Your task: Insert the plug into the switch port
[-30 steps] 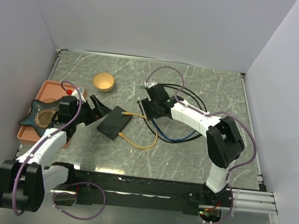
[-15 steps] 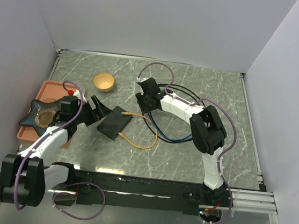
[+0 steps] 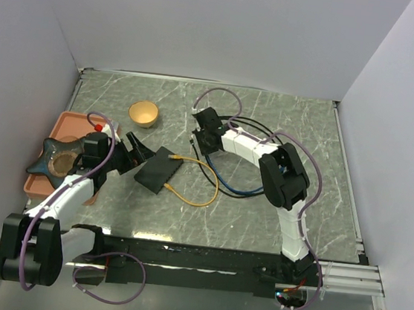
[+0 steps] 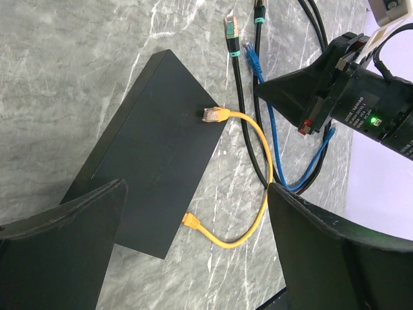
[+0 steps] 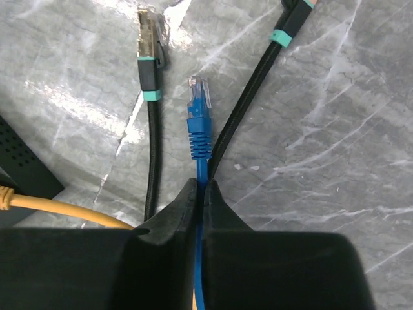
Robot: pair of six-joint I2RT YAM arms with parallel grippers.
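The switch [image 3: 159,170], a flat black box [image 4: 155,161], lies left of centre on the marble table. My left gripper [image 3: 134,154] is open, its wide fingers above the table beside the switch's left side. My right gripper [image 3: 203,136] is shut on the blue cable just behind the blue plug [image 5: 199,103], fingertips pinching the cable [image 5: 201,184]. The plug points away from the fingers, low over the table. A yellow cable [image 4: 255,148] rests one plug [image 4: 213,114] on the switch top; its other plug [image 4: 191,221] sits at the switch's long side.
Two black cables with teal bands [image 5: 149,39] lie beside the blue plug. A small yellow bowl [image 3: 144,113] stands behind the switch. An orange tray [image 3: 69,117] holding a dark star-shaped dish [image 3: 53,160] sits at the left wall.
My right gripper has swung left and farther back to the cable ends and closed on the blue cable. The left arm and the switch have stayed put.
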